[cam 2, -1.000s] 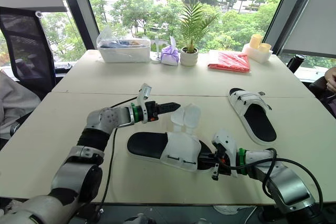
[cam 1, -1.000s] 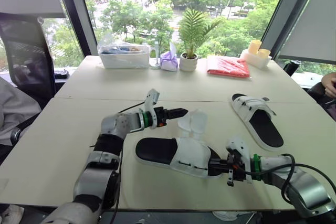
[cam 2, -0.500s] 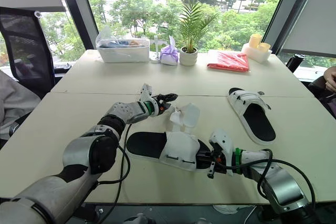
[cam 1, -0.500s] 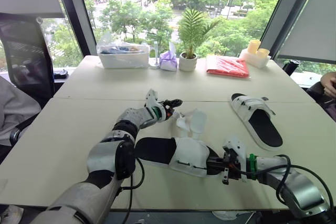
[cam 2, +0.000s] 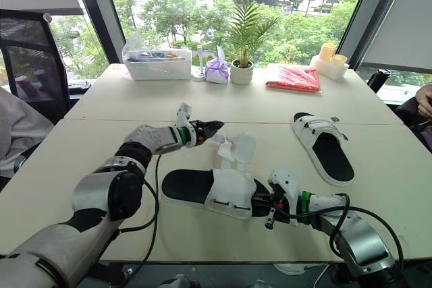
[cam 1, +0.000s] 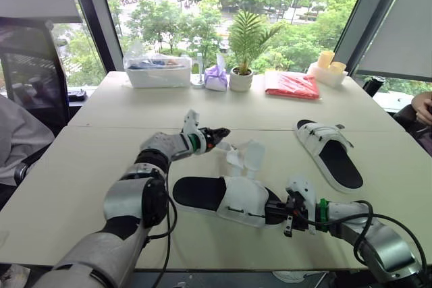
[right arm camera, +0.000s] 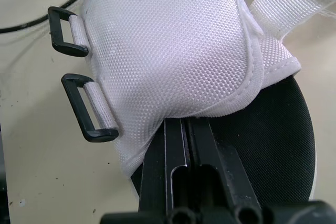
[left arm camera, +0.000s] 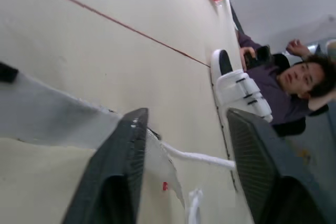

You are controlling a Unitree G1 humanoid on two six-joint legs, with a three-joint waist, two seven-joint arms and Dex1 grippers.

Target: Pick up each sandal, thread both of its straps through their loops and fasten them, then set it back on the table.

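Pale desk [cam 1: 81, 166] by the windows: the near sandal [cam 1: 202, 193] lies flat at its front, loose straps [cam 1: 246, 155] standing up. The right claw [cam 1: 275, 212] is shut and tucked under the strap from the toe end, while the left claw [cam 1: 221, 131] hangs spread beside a strap tip, gripping nothing. Threading looks barely started; next, close on that strap and steer it toward a loop [right arm camera: 86, 114].
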